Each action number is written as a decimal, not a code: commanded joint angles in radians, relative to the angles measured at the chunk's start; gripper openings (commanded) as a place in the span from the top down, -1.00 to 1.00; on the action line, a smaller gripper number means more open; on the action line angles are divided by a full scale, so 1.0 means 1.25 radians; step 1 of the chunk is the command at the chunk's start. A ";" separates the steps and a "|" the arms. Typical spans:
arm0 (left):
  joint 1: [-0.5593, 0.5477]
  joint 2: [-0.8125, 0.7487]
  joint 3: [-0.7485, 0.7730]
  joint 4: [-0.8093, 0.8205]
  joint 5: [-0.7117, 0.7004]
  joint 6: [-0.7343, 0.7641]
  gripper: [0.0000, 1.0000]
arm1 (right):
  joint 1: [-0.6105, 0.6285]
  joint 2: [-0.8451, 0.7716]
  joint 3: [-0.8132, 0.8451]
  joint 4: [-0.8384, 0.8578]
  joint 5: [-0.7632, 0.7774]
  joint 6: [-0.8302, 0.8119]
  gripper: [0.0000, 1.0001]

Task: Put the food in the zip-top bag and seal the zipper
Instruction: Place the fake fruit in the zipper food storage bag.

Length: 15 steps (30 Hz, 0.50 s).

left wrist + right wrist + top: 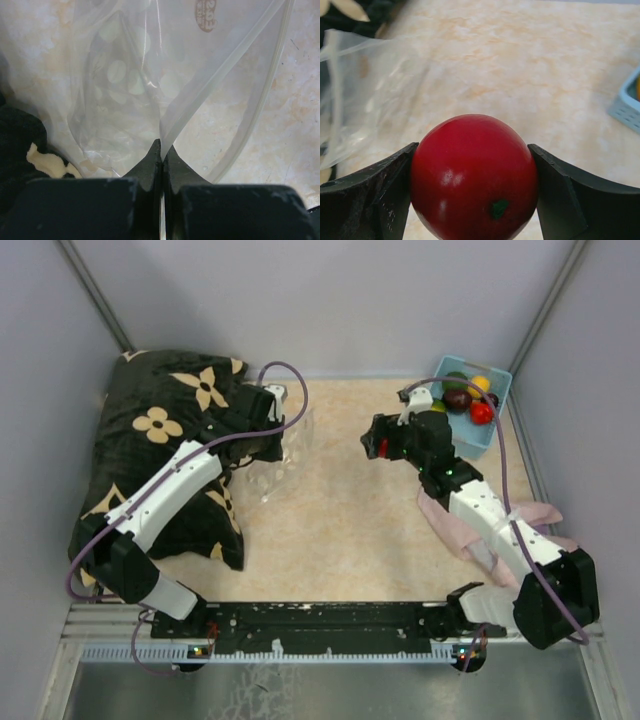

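- The bag (pixel 288 455) is being held upright over the table (pixel 350 520), just beside the pillow (pixel 150 440). Whether its bottom is resting on the table cannot be told.
- One lip of the zipper (pixel 220 74) is being pinched by the left gripper (pixel 162 152), whose fingers are pressed tight together on the strip. The other lip is being left to bow outward, so the mouth is gaping.
- A red fruit (pixel 475 175) is being gripped on its two sides by the right gripper (pixel 475 167), with the fingers spread wide around it. It is being held above bare table between the basket (pixel 495 440) and the bag, apart from both.
- The rest of the food (pixel 465 395) is being held in the basket at the far right corner.
- The fruit is being judged hard, glossy and probably light. Because it is round and slick, it could be squeezed out of an off-centre grip, so the hold across its widest part is being judged sound.
- The bag is being judged thin, limp and slippery, and likely to be crumpled or pushed aside if nudged by the fruit. The stiffer zipper strip is being judged the best place to hold it.
- The step in hand is being judged as the carrying of this fruit to the open mouth. The sealing is not yet being attempted.
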 commanded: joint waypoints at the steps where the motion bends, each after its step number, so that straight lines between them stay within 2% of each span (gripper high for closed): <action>1: 0.003 -0.026 -0.012 0.021 0.015 0.011 1.00 | 0.081 -0.052 -0.047 0.172 -0.014 0.022 0.09; 7: 0.003 -0.033 -0.019 0.033 0.023 0.018 1.00 | 0.169 -0.060 -0.094 0.365 -0.115 -0.010 0.09; 15: 0.003 -0.029 -0.019 0.032 0.042 0.026 1.00 | 0.243 0.015 -0.098 0.568 -0.259 -0.077 0.09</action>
